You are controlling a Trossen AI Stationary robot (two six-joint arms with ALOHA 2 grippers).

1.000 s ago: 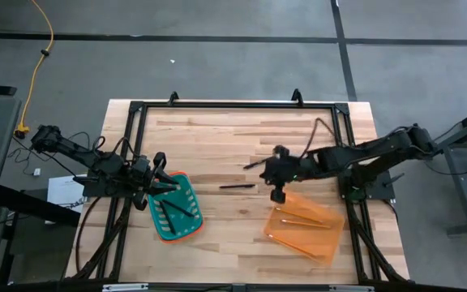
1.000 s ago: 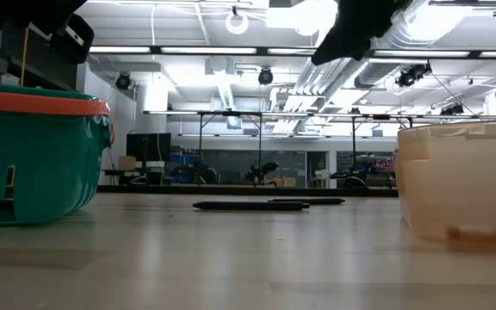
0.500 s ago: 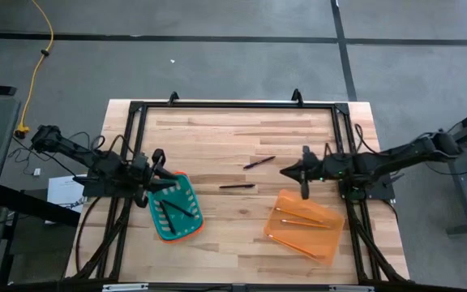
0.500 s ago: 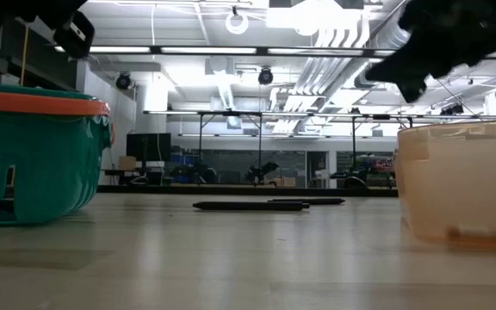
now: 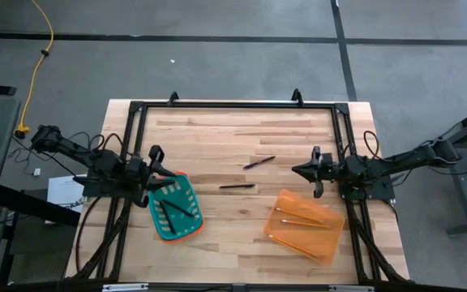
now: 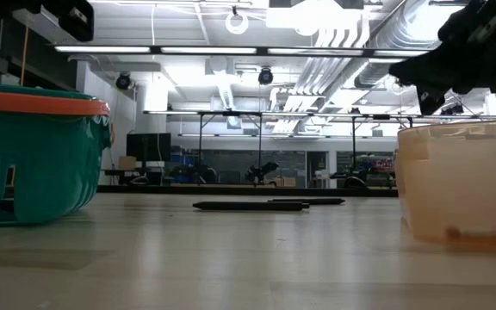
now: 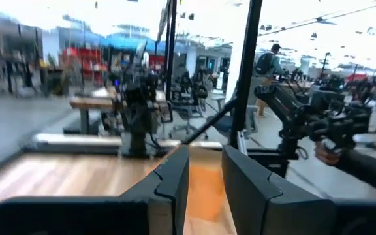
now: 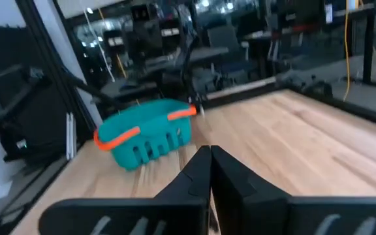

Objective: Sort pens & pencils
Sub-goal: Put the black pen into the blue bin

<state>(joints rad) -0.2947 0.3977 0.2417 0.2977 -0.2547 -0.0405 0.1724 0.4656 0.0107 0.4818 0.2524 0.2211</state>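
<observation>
Two dark pens lie flat on the wooden table, one [image 5: 259, 162] farther back and one [image 5: 237, 186] nearer; the low view shows them as pens [image 6: 250, 206] side by side. More dark pens [image 5: 173, 211] lie in the teal basket [image 5: 186, 231]. Orange-tan pencils [image 5: 300, 221] lie in the orange tray [image 5: 331, 235]. My left gripper [image 5: 162, 168] [image 7: 205, 156] hovers open at the basket's far left corner, holding nothing. My right gripper [image 5: 297, 171] [image 8: 209, 154] is shut and empty, above the table just beyond the tray's far edge.
A black frame [image 5: 233, 105] runs around the table's back and sides. Bare wood lies between basket and tray. In the left wrist view, a person's hand [image 7: 328, 151] shows at the far right, beyond the table.
My right gripper, shut throughout, has drawn back from the table's middle toward the right edge and sunk lower, tipping from pointing down to nearly level. My left gripper has rolled a little in place. The pens and pencils have not moved.
</observation>
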